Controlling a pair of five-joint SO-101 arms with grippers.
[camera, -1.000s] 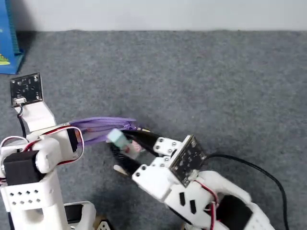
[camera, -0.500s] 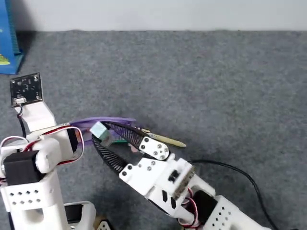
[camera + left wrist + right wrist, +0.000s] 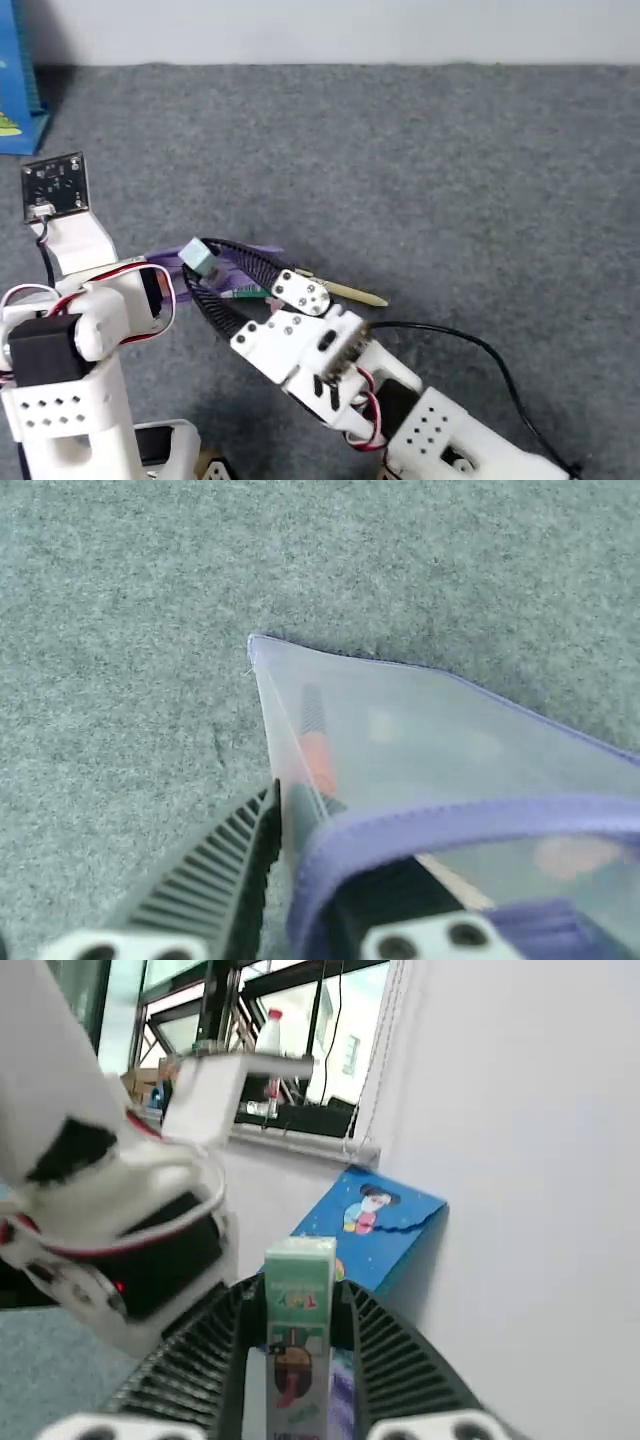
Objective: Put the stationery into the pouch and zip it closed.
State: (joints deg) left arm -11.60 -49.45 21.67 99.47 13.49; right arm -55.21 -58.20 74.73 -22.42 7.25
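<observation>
A translucent pouch [image 3: 430, 750] with purple trim is held up by its rim, my left gripper [image 3: 310, 880] shut on it. An orange and black pen [image 3: 315, 755] shows through its wall. In the high view the pouch [image 3: 160, 260] pokes out beside the left arm. My right gripper [image 3: 197, 262] is shut on a mint-green eraser [image 3: 198, 256], held over the pouch's purple edge. From the right wrist, the eraser [image 3: 297, 1350] stands upright between the black fingers [image 3: 390, 1360]. A pale pencil [image 3: 345, 291] lies on the carpet beside the right arm.
Grey carpet [image 3: 450, 170] covers the table, with free room at the back and right. A blue box [image 3: 15, 90] stands at the far left edge. The left arm's white body [image 3: 70, 340] and its black board [image 3: 55, 185] are close to the pouch.
My right gripper has carried the eraser left and toward the back, up to the pouch's edge, while the wrist rolled over. The pencil came into view. The left arm stayed still.
</observation>
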